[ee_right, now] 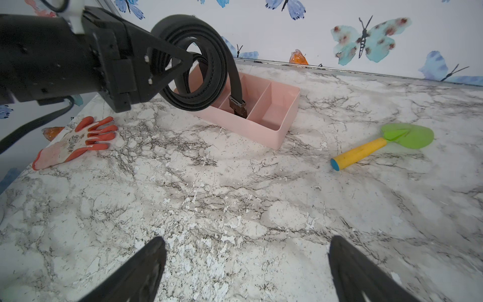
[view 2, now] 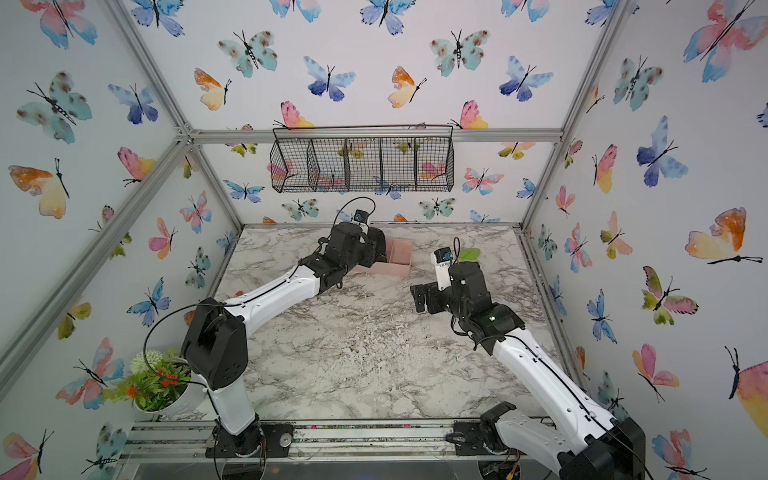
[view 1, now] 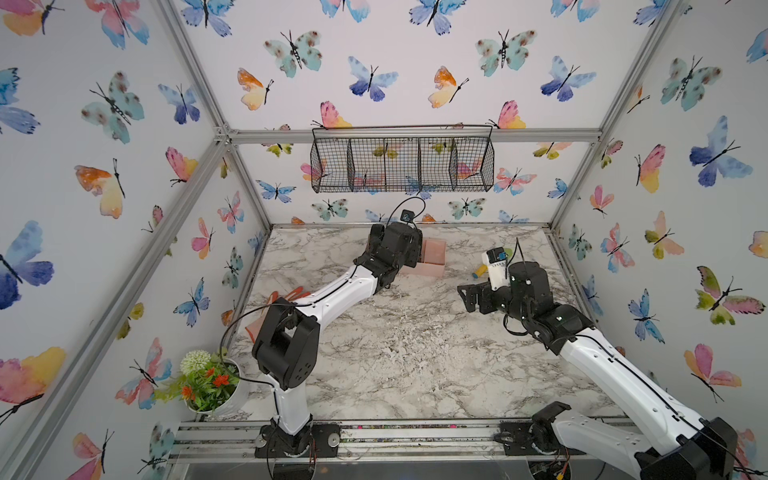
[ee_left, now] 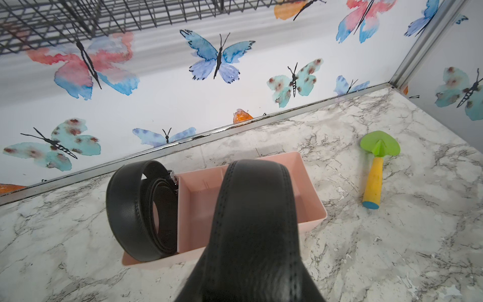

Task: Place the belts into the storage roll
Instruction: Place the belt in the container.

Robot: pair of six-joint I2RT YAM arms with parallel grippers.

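The tray [ee_right: 264, 136] lies on the tabletop [ee_right: 235, 198] close to the back wall, with only a narrow strip of bare surface behind its far rim. The wire basket [view 1: 403, 162] hangs on that wall above the tray.

The left claw [ee_right: 187, 62] hovers over the tray, pinching a coiled belt [ee_right: 222, 60]. The coil hangs clear above the rim. Its buckle [ee_right: 238, 106] dangles at the second compartment from the shovel end, down by the near rim; I cannot tell whether it touches. The compartment at the shovel end is open.

The other belt [ee_left: 136, 209] stands coiled on edge in the end compartment farthest from the shovel [ee_right: 379, 146]. It fills that compartment and rises well above the rim, pressed against the divider.

The shovel lies flat beyond the tray's short end, apart from it, with bare tabletop between. The glove [ee_right: 75, 141] lies off the opposite end, well apart and toward the side wall.

In front of the tray's long near wall the tabletop is wide open. The right claw [ee_right: 248, 240] hangs high over this stretch, spread wide and holding nothing, well apart from the tray and pointing toward it. The plant pot [view 1: 216, 395] sits in the front corner, far from the tray, beside the left arm's base.
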